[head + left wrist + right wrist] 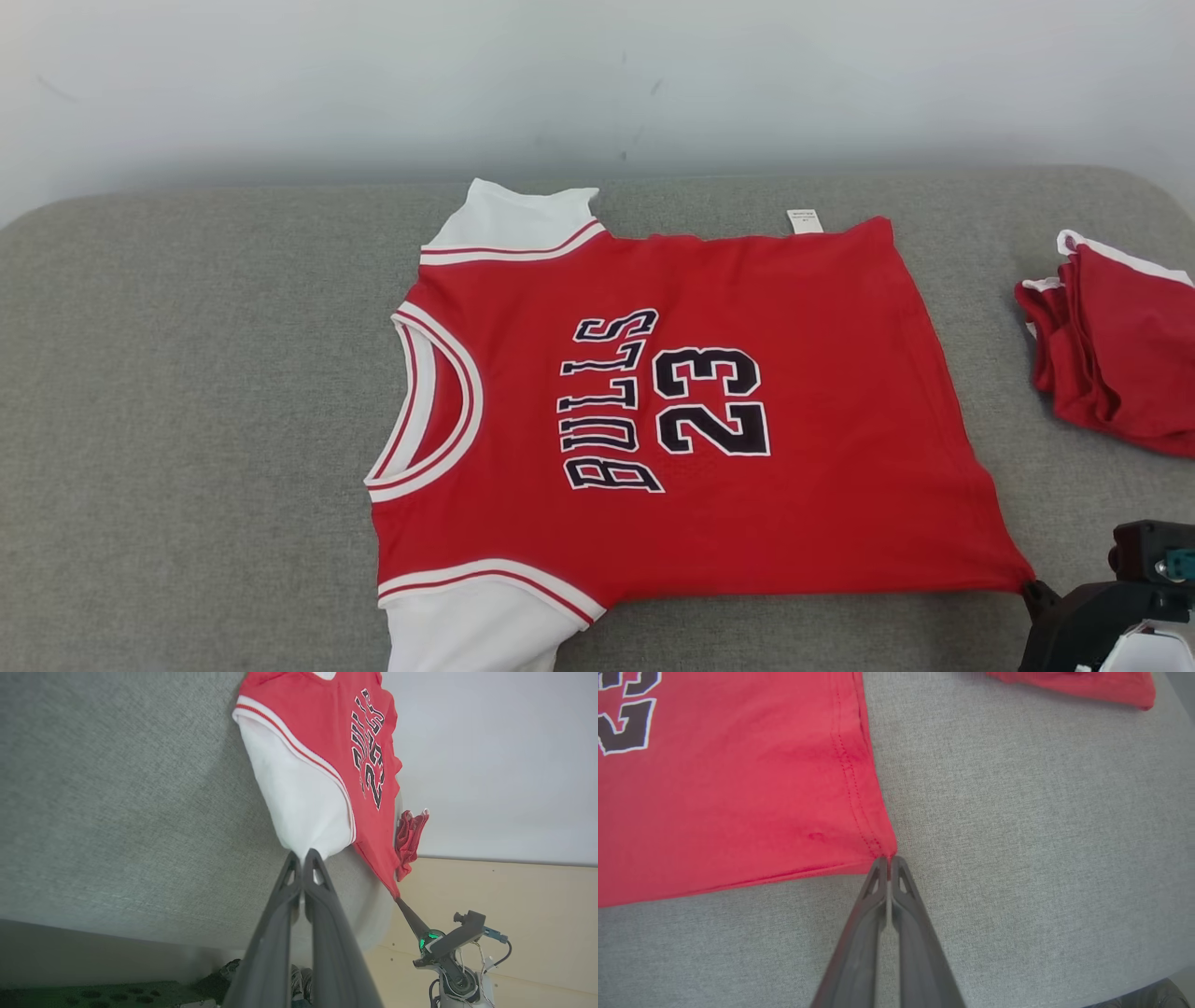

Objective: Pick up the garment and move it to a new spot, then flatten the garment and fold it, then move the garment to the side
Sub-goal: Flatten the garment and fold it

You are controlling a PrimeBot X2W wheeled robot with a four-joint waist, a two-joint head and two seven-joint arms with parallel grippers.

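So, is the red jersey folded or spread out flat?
Spread flat. The jersey lies open on the grey cushion, with neck opening, both white sleeves and the whole print showing.

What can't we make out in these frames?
Head view: label on the far edge of the jersey, print too small to read.
Head view: near white sleeve, end cut off by the bottom edge.
Head view: second red garment, cut off by the right edge and bunched, type unclear.
Head view: right hand, mostly cut off at the bottom right corner.
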